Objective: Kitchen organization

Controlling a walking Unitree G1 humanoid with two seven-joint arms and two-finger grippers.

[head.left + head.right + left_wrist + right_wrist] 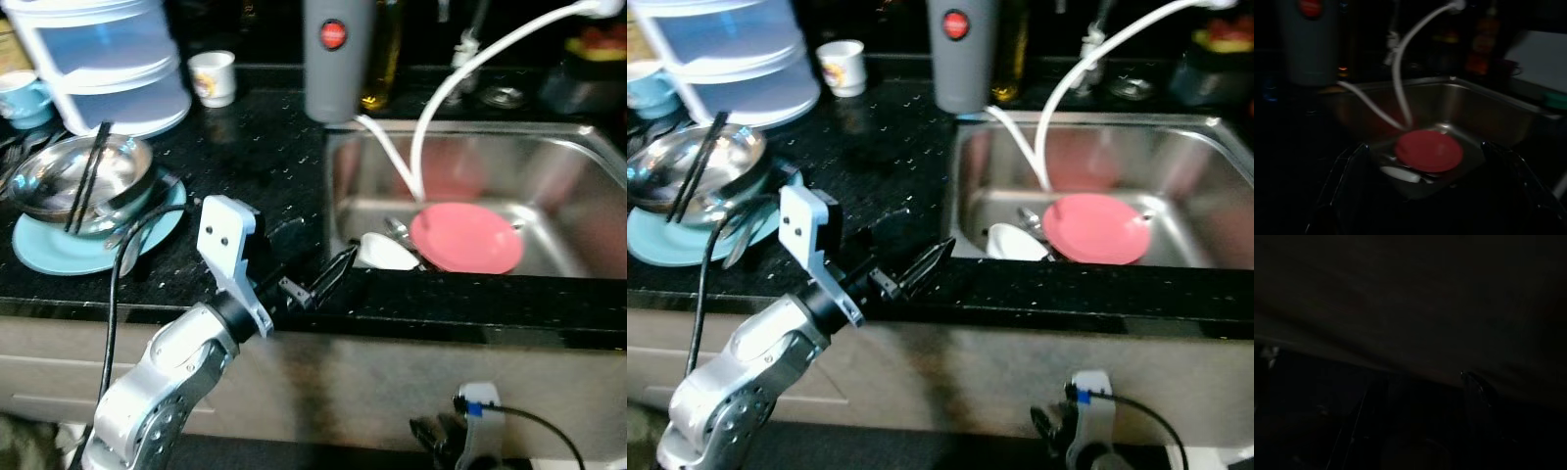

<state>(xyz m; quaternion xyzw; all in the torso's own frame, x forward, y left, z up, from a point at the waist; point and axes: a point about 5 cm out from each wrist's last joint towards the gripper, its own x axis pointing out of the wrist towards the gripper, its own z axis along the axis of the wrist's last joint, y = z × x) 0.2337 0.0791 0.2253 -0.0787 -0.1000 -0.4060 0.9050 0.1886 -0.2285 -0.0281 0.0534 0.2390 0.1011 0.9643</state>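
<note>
Left end effector, fingers spread and empty, reaches toward the sink; pink plate and surface dishes await sorting.

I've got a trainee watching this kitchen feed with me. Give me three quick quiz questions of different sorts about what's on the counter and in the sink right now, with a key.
1. True or false: the round pink plate lies inside the stainless steel sink.
2. Multiple choice: the pair of black chopsticks rests in: A) the small white paper cup; B) the shiny metal bowl on the light blue plate; C) the sink.
3. Fill in: the left end effector is raised at the front edge of the black speckled counter, pointing toward the ____.

Key: 1 true. 2 B. 3 sink. The right end effector hangs low in front of the cabinet.
</note>
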